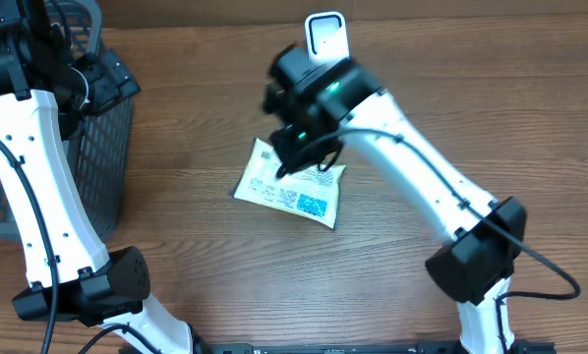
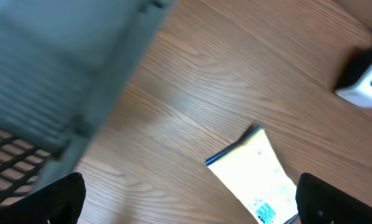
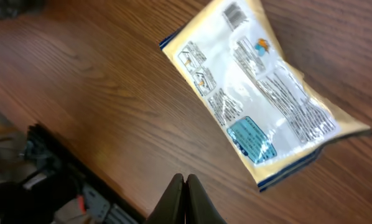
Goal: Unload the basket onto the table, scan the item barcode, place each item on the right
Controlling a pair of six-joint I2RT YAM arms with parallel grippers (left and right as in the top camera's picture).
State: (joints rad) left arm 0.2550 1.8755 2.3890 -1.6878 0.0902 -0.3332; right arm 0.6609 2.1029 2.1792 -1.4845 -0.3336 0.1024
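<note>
Right gripper [image 3: 185, 186] has its two fingers pressed together with nothing between them; it hangs over the wooden table [image 3: 93, 81] with the packet [image 3: 260, 106] just ahead of its tips and off to one side, near but not gripped; the tips do not touch the tabletop. Seen from overhead, this gripper [image 1: 289, 157] sits above the packet's [image 1: 304, 197] far edge; the packet lies flat, printed side up, a blue panel near the end closest to the arm's base. Beyond the gripper, further from the arm's base, a white scanner [image 1: 325, 37] stands upright, apart from both packet and fingers.

Left gripper [image 2: 189, 193] has its fingers [image 2: 65, 199] spread wide and holds nothing; below and ahead of it lies the same packet [image 2: 251, 174], well clear of either finger; the scanner [image 2: 367, 81] shows at the far edge of that view; a dark mesh basket [image 2: 43, 81] is blurred close beside the gripper; from overhead the left gripper [image 1: 107, 84] hangs at the basket's [image 1: 107, 167] rim.
</note>
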